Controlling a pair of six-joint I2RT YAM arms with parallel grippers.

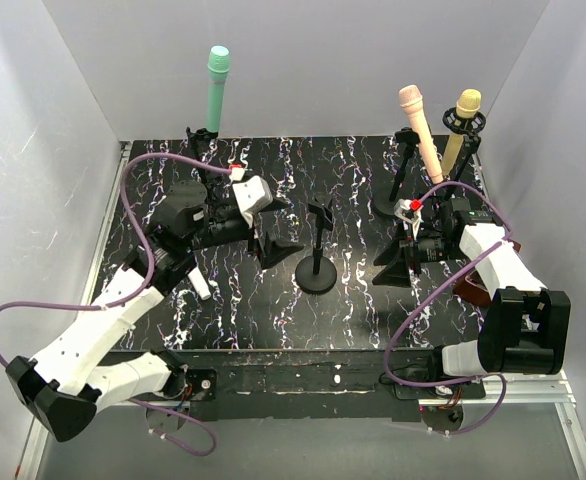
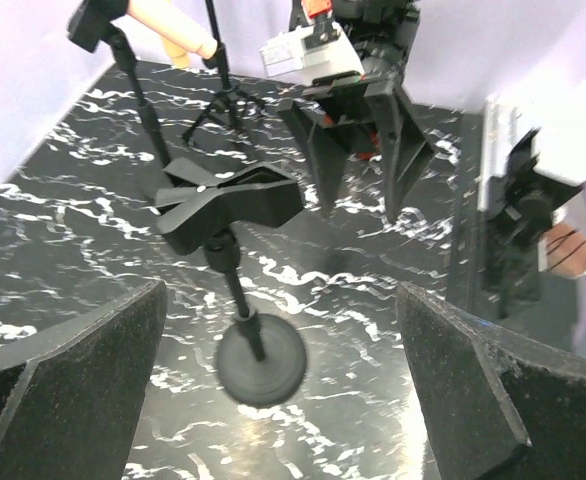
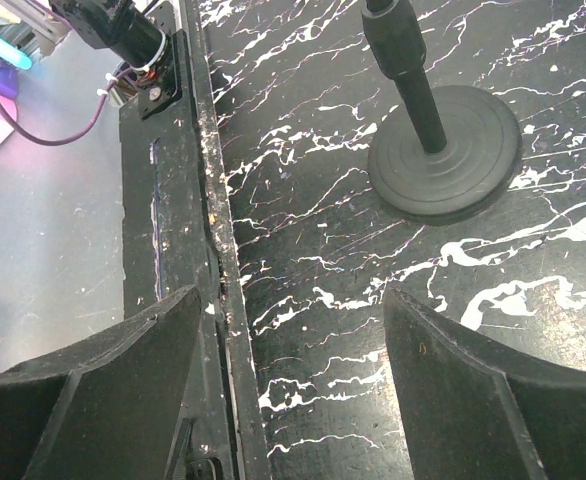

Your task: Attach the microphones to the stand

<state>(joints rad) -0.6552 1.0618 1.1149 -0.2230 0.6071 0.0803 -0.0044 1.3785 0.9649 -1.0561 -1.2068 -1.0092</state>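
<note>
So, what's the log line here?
teal microphone, pink microphone, yellow microphone mounted | white microphone on table | centre stand empty | left tool open | right tool open

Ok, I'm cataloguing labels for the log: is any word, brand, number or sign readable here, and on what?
None can be read in any view.
No print shows on the green microphone, pink microphone, yellow microphone or empty stand.
The white block with a red tab is blurred; no writing can be made out.
</note>
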